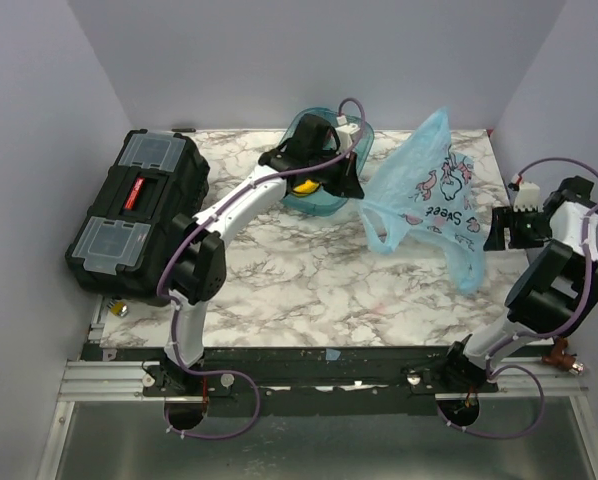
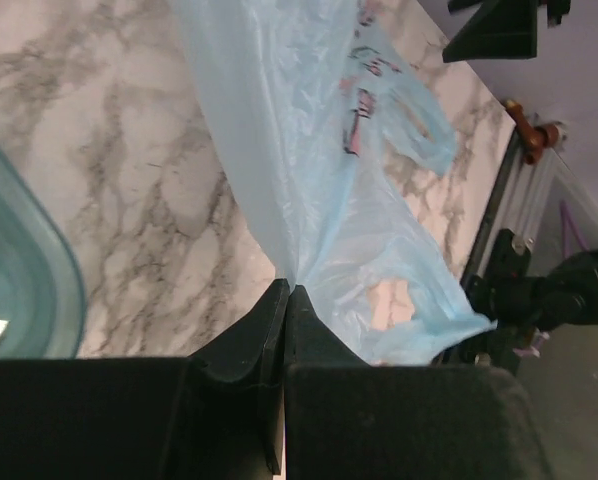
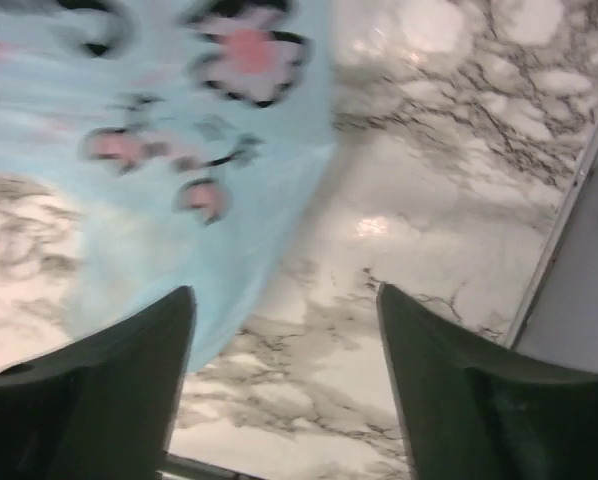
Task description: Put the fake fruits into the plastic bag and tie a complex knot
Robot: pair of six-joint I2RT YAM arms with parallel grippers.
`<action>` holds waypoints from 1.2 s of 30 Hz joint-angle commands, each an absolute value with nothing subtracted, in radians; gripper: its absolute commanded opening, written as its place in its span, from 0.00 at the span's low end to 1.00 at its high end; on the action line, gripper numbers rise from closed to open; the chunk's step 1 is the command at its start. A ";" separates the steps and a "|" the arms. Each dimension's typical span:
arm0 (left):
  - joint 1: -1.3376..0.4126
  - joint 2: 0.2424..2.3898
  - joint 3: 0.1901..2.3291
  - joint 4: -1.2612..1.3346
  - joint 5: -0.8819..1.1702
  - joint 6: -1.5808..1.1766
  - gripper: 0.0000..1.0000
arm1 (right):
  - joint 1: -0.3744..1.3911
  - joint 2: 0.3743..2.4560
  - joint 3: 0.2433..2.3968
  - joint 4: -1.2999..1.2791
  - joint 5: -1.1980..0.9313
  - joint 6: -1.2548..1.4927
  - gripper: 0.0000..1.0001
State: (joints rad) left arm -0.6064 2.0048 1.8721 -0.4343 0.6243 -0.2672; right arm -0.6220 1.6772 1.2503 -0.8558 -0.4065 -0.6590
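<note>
Nearest the left wrist lens, the two black fingers of the left gripper (image 2: 284, 292) are pressed flat together, with a gathered fold of the thin light-blue translucent plastic bag (image 2: 309, 150) pinched between their tips. From that pinch the film fans up and away over the white-and-grey marbled tabletop (image 2: 129, 180). Its pink-and-dark cartoon print is seen only from the side and cannot be read there. A curved stretch of the clear teal oval tray (image 2: 24, 290) is cut off at the left edge of this view. From above, the left arm reaches over that tray and covers most of it. Only a sliver of the yellow toy banana (image 1: 303, 185) shows under the wrist, and the rest of the tray's contents are hidden. The bag spreads rightward from the tray's edge, its printed face turned up, and a narrow tail trails down to the table near the right gripper (image 3: 284, 295). In the right wrist view that gripper's dark fingers stand well apart with bare marble between them. The blurred blue film fills the upper left and tapers down beside the inner edge of the left-hand finger. Whether it touches that finger cannot be told. Whether the bag holds anything cannot be made out either. A black plastic toolbox with a red latch (image 1: 139, 215) sits at the table's left side, well apart from the bag.
</note>
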 commanded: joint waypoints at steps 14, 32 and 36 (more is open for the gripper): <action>-0.650 2.136 1.940 -0.466 0.948 -0.377 0.00 | -0.220 0.969 0.896 -0.608 -0.751 -0.884 1.00; -0.640 2.115 1.922 -0.486 0.984 -0.335 0.00 | -0.151 1.181 0.733 -0.298 -0.656 -0.977 0.59; -0.614 2.140 1.987 -0.511 0.998 -0.312 0.00 | -0.151 1.195 0.690 -0.223 -0.544 -0.934 0.47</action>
